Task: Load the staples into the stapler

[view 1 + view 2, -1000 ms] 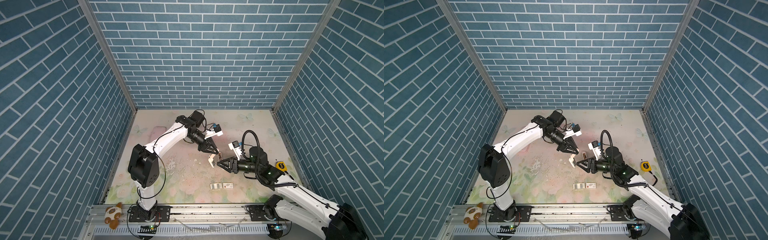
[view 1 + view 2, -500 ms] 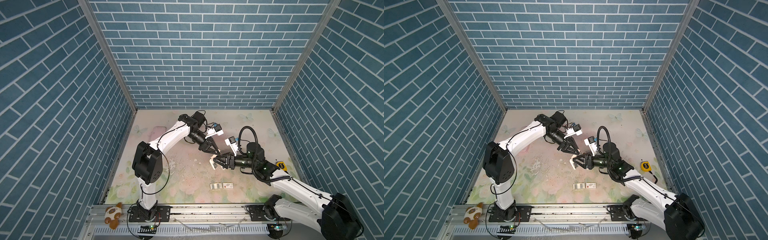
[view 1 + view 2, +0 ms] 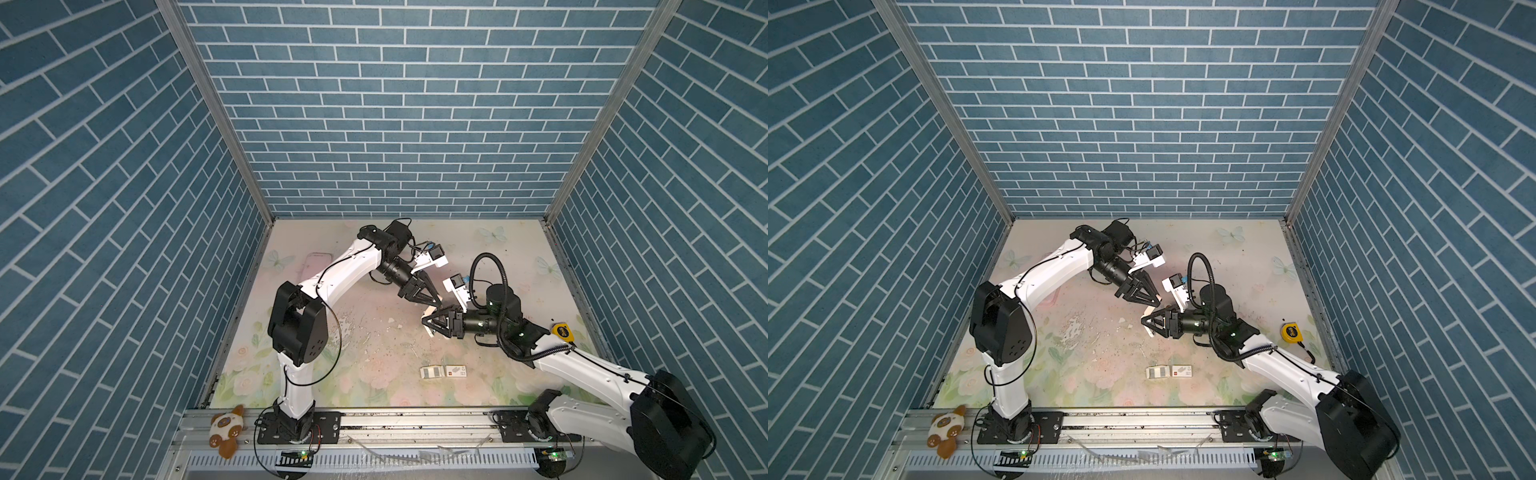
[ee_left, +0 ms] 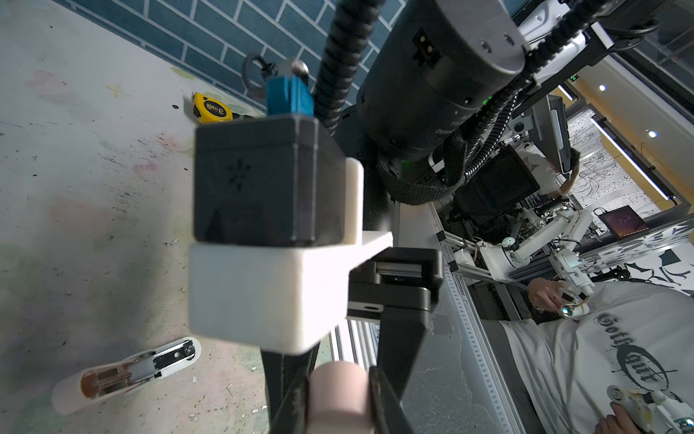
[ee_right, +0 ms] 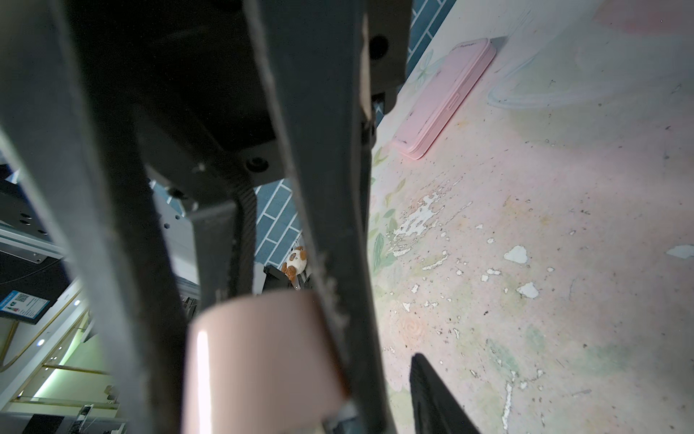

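My left gripper point(image 3: 437, 302) is shut on a pale pink stapler point(image 4: 338, 398), held above the middle of the mat. A separate pale thing with a bare metal channel point(image 4: 127, 374) lies on the mat below. My right gripper point(image 3: 424, 323) has come in from the right at the stapler's lower end. One of its fingers point(image 5: 432, 398) stands clear of the pink body point(image 5: 259, 357); the other is hidden. The staples lie near the front edge in both top views: a white tray with grey strips point(image 3: 431, 372) beside a red-marked sleeve point(image 3: 456, 371).
A yellow tape measure point(image 3: 562, 331) lies at the right wall. A flat pink case point(image 3: 318, 266) rests at the back left. A plush toy point(image 3: 226, 428) sits on the front rail. Blue brick walls close in three sides.
My right gripper has moved left and away from the front edge, up to the stapler hanging from my left gripper. The left arm has hardly moved.
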You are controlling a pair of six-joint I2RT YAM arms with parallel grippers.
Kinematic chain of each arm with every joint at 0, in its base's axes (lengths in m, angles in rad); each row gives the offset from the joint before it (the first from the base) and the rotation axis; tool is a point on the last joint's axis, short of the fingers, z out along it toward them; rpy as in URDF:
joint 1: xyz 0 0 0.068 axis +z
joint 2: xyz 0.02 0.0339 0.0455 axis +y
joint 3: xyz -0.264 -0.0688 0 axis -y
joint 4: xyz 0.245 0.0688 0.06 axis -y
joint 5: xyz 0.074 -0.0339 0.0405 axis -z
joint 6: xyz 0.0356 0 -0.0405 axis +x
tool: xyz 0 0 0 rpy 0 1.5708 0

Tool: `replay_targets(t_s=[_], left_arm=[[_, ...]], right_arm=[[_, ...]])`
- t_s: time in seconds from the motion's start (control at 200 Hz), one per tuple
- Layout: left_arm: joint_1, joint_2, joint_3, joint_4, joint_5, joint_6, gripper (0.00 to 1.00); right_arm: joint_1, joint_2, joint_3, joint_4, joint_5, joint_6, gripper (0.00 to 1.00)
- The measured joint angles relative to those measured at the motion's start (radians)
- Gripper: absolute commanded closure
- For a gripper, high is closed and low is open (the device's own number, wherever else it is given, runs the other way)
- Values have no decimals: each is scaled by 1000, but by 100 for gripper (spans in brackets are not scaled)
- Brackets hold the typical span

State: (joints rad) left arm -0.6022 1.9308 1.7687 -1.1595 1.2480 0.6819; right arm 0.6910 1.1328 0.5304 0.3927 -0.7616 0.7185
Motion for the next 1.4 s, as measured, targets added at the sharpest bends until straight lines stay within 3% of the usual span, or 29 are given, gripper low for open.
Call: replay_targets(t_s=[0.375,0.595,0.8,0.885,1.095,1.4], left_arm=[[3,0,0,-13,13,-2,84],[2,-2,-23,9,13,-10,60],[0,-42,-68,59,-32,-39,44],[4,-68,-77,76,-61,-42,29],[52,-130,-80,80,-133,-43,27],[288,-246,-190,241,-342,-195,25]], right_arm=[[9,22,0,68,-21,-13,80],[10,24,0,63,-11,-7,83],[9,23,2,21,23,-2,83],[9,21,15,-17,37,-7,83],[8,19,41,-116,67,-19,82],[7,72,202,-409,165,-110,82]])
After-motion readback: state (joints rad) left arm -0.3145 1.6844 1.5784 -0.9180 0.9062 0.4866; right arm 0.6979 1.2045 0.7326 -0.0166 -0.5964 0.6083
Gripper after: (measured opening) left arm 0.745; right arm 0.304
